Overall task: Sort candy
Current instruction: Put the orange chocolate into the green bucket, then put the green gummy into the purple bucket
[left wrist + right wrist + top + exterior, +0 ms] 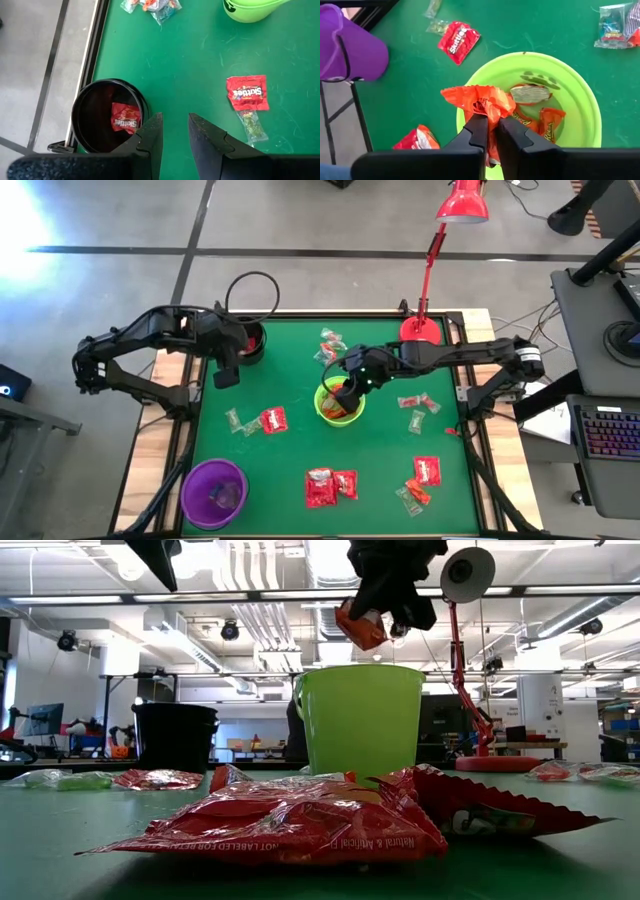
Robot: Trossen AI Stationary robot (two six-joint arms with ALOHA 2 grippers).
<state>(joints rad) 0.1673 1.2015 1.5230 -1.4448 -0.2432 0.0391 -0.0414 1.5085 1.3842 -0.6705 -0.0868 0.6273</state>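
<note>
My right gripper (492,120) hangs over the lime-green bowl (340,402), shut on an orange-wrapped candy (480,100); the low view shows that candy (362,628) above the bowl's rim (358,670). More orange-wrapped candies (547,122) lie in the bowl. My left gripper (175,117) stands open beside the black bowl (80,100), nothing between its fingers. A red packet (125,118) lies in that bowl. Other red packets (273,420) and clear-wrapped sweets (415,402) lie flat on the green table. My right gripper pinches the orange wrapper's crumpled middle (487,111) between its two fingers, slanting down from the table's right side. The candy is lifted clear above the lime-green bowl, its loose ends spreading out past the fingertips.
A purple bowl (213,492) stands at the near left corner. A red desk lamp (420,330) has its base at the far right of the mat. Red packets (320,487) lie near the front edge, and clear sweets (330,345) behind the green bowl.
</note>
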